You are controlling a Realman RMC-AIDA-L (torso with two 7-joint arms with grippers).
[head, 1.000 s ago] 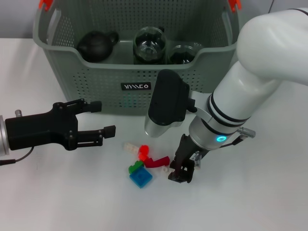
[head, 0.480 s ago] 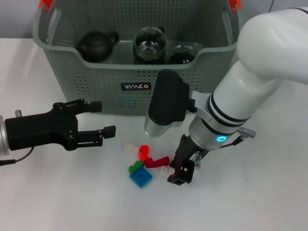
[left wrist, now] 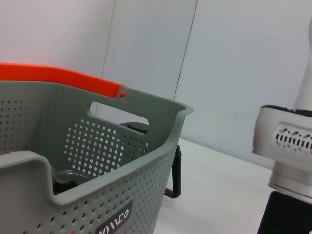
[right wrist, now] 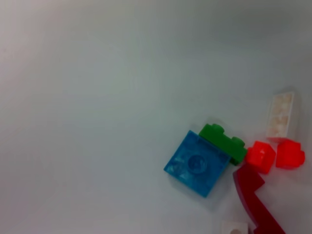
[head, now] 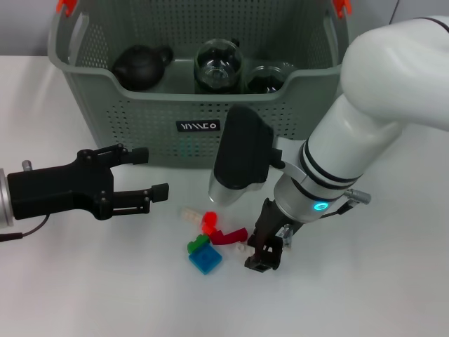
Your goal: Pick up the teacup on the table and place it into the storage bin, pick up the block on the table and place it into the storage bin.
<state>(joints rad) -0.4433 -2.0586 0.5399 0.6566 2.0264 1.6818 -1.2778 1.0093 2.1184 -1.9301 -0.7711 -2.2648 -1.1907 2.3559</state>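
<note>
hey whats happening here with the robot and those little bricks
The right gripper is down at the table right beside a small pile of toy blocks, not yet holding one. The left gripper hovers open to the pile's left, empty. Behind them, the storage bin already holds a dark teapot and glassware, so the blocks look like the part left to do.

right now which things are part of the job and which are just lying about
Job:
- grey-green perforated plastic storage bin
- cluster of small plastic blocks on the table
- right gripper, down beside the blocks
- left gripper, open, in front of the bin

Lying about:
- black teapot and two glass vessels, in the bin
</note>
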